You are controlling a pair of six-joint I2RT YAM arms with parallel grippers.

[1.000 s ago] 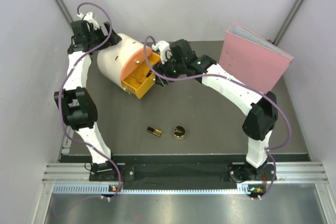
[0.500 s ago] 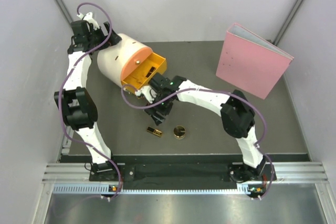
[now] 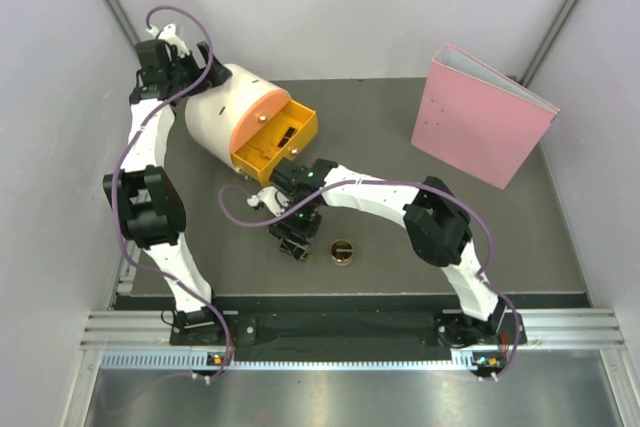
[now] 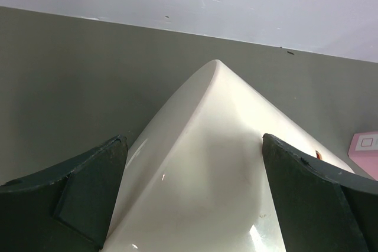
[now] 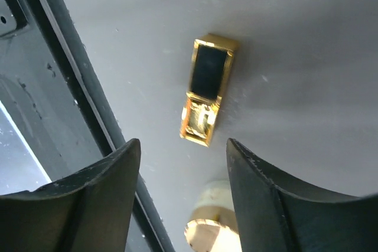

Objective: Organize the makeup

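A gold-and-black lipstick case (image 5: pixel 207 90) lies flat on the dark table, just beyond my right gripper's (image 5: pixel 183 146) open, empty fingertips. In the top view that gripper (image 3: pixel 296 235) hangs over the case near the table's front. The round gold compact (image 3: pixel 342 250) sits just to its right and also shows partly at the bottom of the right wrist view (image 5: pixel 217 228). A dark item (image 3: pixel 286 136) lies in the open drawer. My left gripper (image 3: pixel 176 55) is open, its fingers on either side of the cream box's back (image 4: pixel 212 163). The peach bottles are out of view.
The cream cylindrical box (image 3: pixel 222 117) lies on its side at the back left, its orange drawer (image 3: pixel 272 145) pulled out towards the middle. A pink binder (image 3: pixel 485 117) stands at the back right. The table's front rail (image 5: pixel 71 87) runs just in front of the lipstick case.
My right gripper has left the drawer and come forward and down over the lipstick case. The drawer has not moved. The left arm has not moved.
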